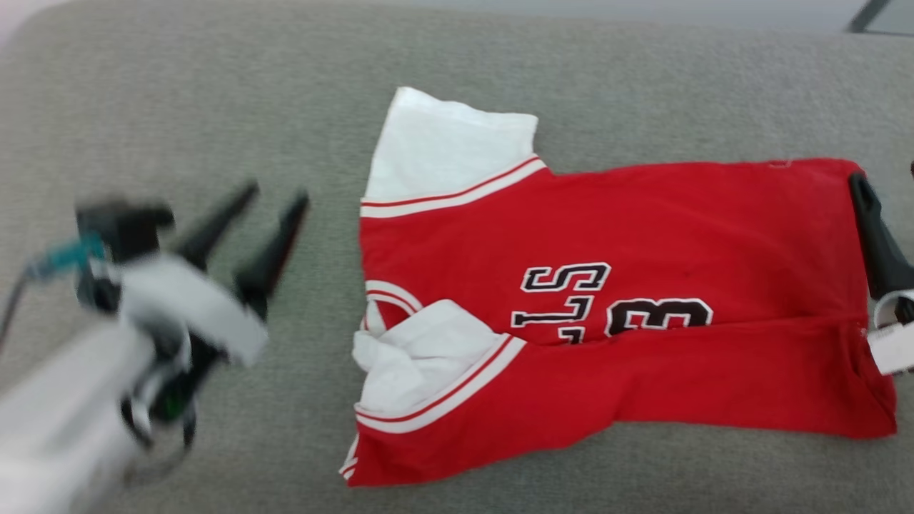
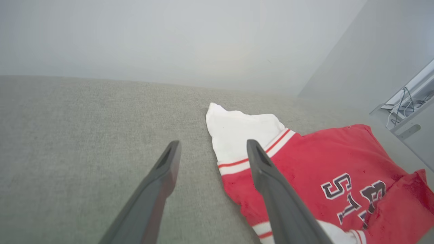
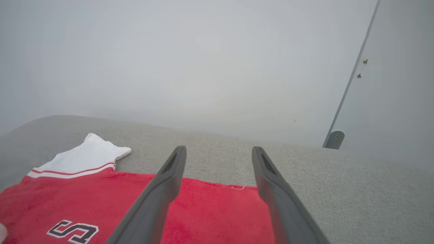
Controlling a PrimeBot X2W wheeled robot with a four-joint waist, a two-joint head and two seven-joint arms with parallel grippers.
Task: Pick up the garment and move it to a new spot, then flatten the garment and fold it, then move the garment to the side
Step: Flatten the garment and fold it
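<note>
Splayed end effector [image 3: 218,149] over garment [image 3: 217,210]

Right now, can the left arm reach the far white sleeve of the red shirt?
Probably yes. The left gripper is open beside the garment's far white sleeve, with just bare grey cushion between them.

Red garment [image 1: 643,235] with white sleeves, red-and-white striped trim, black lettering edged white, on a plain flecked grey fabric surface [image 1: 214,93]; dark grey left gripper [image 2: 213,144].

A grey woven fabric surface [image 1: 214,86] spreads wide under soft, even light. Behind it rises a plain pale wall [image 3: 169,51], with a thin grey strip [image 3: 351,74] running down it.
</note>
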